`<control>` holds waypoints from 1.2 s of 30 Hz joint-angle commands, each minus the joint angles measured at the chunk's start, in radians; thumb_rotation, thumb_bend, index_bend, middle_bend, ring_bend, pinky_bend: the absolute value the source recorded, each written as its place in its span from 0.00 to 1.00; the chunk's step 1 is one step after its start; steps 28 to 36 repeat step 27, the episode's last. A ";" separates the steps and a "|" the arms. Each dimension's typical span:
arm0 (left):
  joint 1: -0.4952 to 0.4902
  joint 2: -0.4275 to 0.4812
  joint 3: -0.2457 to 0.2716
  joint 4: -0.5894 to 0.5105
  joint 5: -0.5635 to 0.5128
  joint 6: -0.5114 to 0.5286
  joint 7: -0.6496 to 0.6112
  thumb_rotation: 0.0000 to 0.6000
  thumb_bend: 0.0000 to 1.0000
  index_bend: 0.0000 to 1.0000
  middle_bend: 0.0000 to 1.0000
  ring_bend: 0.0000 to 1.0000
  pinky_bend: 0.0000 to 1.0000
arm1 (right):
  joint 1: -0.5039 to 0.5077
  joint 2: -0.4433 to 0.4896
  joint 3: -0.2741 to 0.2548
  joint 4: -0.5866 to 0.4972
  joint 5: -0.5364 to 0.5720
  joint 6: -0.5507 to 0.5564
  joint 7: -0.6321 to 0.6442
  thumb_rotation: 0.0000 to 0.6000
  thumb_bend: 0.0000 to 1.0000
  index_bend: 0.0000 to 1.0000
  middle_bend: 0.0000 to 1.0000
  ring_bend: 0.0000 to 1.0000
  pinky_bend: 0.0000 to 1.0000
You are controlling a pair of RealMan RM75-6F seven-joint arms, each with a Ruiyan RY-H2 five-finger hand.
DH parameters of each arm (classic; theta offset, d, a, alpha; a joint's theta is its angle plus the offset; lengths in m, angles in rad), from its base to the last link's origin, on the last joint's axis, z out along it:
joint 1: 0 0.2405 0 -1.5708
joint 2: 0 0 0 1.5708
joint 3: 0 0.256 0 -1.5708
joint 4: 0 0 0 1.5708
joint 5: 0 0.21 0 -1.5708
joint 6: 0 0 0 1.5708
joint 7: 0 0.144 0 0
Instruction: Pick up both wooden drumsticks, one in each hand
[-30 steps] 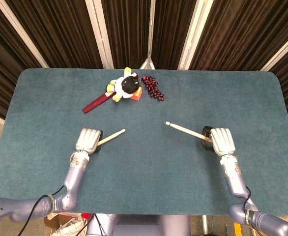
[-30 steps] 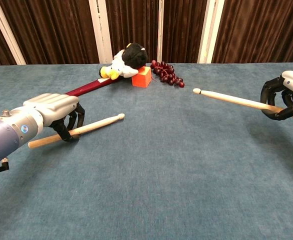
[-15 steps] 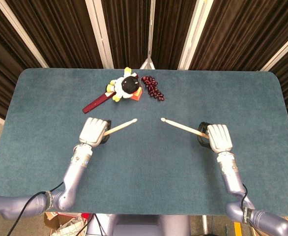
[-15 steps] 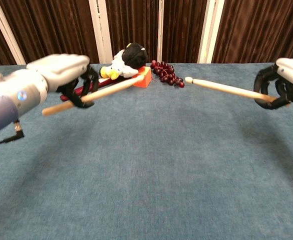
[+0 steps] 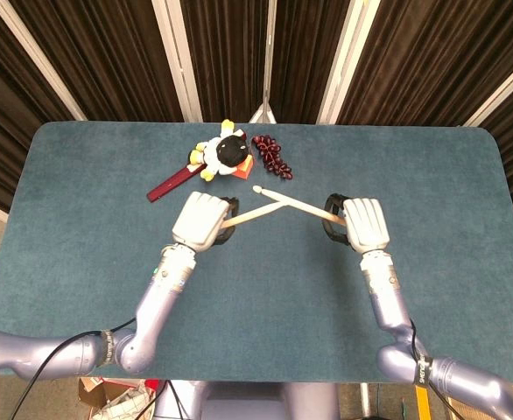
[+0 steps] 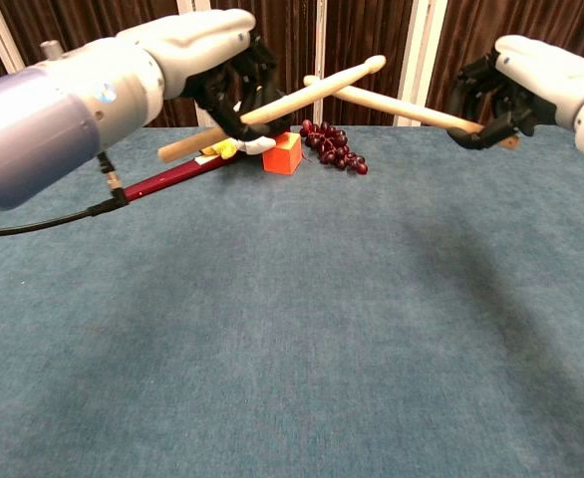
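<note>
Both wooden drumsticks are up in the air above the blue table [image 5: 265, 280]. My left hand [image 5: 202, 220] [image 6: 207, 55] grips one drumstick [image 5: 249, 214] [image 6: 302, 97] near its butt, its tip pointing right. My right hand [image 5: 361, 223] [image 6: 516, 80] grips the other drumstick [image 5: 296, 204] [image 6: 402, 107], its tip pointing left. The two sticks cross each other in the middle, between the hands. Whether they touch where they cross I cannot tell.
At the back of the table lie a black and white plush toy [image 5: 224, 153] [image 6: 255, 115], an orange block [image 6: 283, 153], a bunch of dark red grapes [image 5: 272, 157] [image 6: 332, 147] and a dark red flat stick [image 5: 172, 185] [image 6: 167, 177]. Dark curtains hang behind.
Both hands have risen and moved inward with their drumsticks. The sticks, apart before, now cross in mid-air over the table's middle.
</note>
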 commanded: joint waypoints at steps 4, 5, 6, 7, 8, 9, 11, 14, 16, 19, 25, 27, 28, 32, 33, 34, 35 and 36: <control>-0.023 -0.017 -0.012 -0.017 -0.019 0.020 0.027 1.00 0.59 0.60 0.68 0.81 0.94 | 0.012 0.006 0.023 -0.062 0.019 0.025 -0.025 1.00 0.56 0.81 0.68 0.77 0.78; -0.023 -0.018 -0.012 -0.021 -0.021 0.027 0.032 1.00 0.59 0.60 0.68 0.81 0.94 | 0.013 0.009 0.024 -0.072 0.020 0.029 -0.029 1.00 0.56 0.81 0.68 0.77 0.78; -0.024 -0.019 -0.011 -0.026 -0.022 0.037 0.039 1.00 0.59 0.60 0.68 0.81 0.94 | 0.013 0.013 0.025 -0.085 0.022 0.033 -0.034 1.00 0.56 0.81 0.68 0.77 0.78; -0.023 -0.019 -0.011 -0.029 -0.024 0.044 0.041 1.00 0.59 0.60 0.68 0.81 0.94 | 0.013 0.016 0.024 -0.094 0.022 0.036 -0.037 1.00 0.56 0.81 0.68 0.77 0.78; -0.023 -0.018 -0.011 -0.033 -0.026 0.050 0.044 1.00 0.59 0.60 0.68 0.81 0.94 | 0.012 0.018 0.022 -0.101 0.021 0.039 -0.039 1.00 0.56 0.81 0.68 0.77 0.78; -0.022 -0.016 -0.010 -0.036 -0.027 0.055 0.046 1.00 0.59 0.60 0.68 0.81 0.94 | 0.011 0.021 0.020 -0.108 0.020 0.041 -0.041 1.00 0.56 0.81 0.68 0.77 0.78; -0.020 -0.013 -0.007 -0.041 -0.029 0.063 0.049 1.00 0.59 0.60 0.68 0.81 0.94 | 0.009 0.024 0.014 -0.120 0.019 0.046 -0.042 1.00 0.56 0.81 0.68 0.77 0.78; -0.018 -0.011 -0.005 -0.041 -0.036 0.072 0.046 1.00 0.59 0.60 0.68 0.81 0.94 | 0.005 0.027 0.002 -0.135 0.016 0.052 -0.040 1.00 0.56 0.81 0.68 0.77 0.78; -0.019 -0.013 -0.007 -0.035 -0.040 0.074 0.040 1.00 0.59 0.60 0.68 0.81 0.94 | 0.004 0.029 -0.006 -0.140 0.011 0.056 -0.042 1.00 0.56 0.81 0.68 0.77 0.78; -0.025 -0.019 -0.014 -0.022 -0.048 0.076 0.031 1.00 0.59 0.60 0.68 0.81 0.94 | 0.003 0.030 -0.012 -0.142 0.006 0.062 -0.041 1.00 0.56 0.81 0.68 0.77 0.78; -0.031 -0.030 -0.009 -0.006 -0.061 0.076 0.023 1.00 0.59 0.60 0.68 0.81 0.94 | 0.000 0.034 -0.013 -0.147 0.014 0.074 -0.030 1.00 0.56 0.81 0.68 0.77 0.78; -0.032 -0.031 -0.002 -0.004 -0.060 0.076 0.024 1.00 0.59 0.60 0.68 0.81 0.94 | -0.002 0.034 -0.013 -0.151 0.018 0.078 -0.028 1.00 0.56 0.81 0.68 0.77 0.78; -0.032 -0.031 -0.002 -0.004 -0.060 0.076 0.024 1.00 0.59 0.60 0.68 0.81 0.94 | -0.002 0.034 -0.013 -0.151 0.018 0.078 -0.028 1.00 0.56 0.81 0.68 0.77 0.78; -0.032 -0.031 -0.002 -0.004 -0.060 0.076 0.024 1.00 0.59 0.60 0.68 0.81 0.94 | -0.002 0.034 -0.013 -0.151 0.018 0.078 -0.028 1.00 0.56 0.81 0.68 0.77 0.78; -0.032 -0.031 -0.002 -0.004 -0.060 0.076 0.024 1.00 0.59 0.60 0.68 0.81 0.94 | -0.002 0.034 -0.013 -0.151 0.018 0.078 -0.028 1.00 0.56 0.81 0.68 0.77 0.78; -0.032 -0.031 -0.002 -0.004 -0.060 0.076 0.024 1.00 0.59 0.60 0.68 0.81 0.94 | -0.002 0.034 -0.013 -0.151 0.018 0.078 -0.028 1.00 0.56 0.81 0.68 0.77 0.78; -0.032 -0.031 -0.002 -0.004 -0.060 0.076 0.024 1.00 0.59 0.60 0.68 0.81 0.94 | -0.002 0.034 -0.013 -0.151 0.018 0.078 -0.028 1.00 0.56 0.81 0.68 0.77 0.78; -0.032 -0.031 -0.002 -0.004 -0.060 0.076 0.024 1.00 0.59 0.60 0.68 0.81 0.94 | -0.002 0.034 -0.013 -0.151 0.018 0.078 -0.028 1.00 0.56 0.81 0.68 0.77 0.78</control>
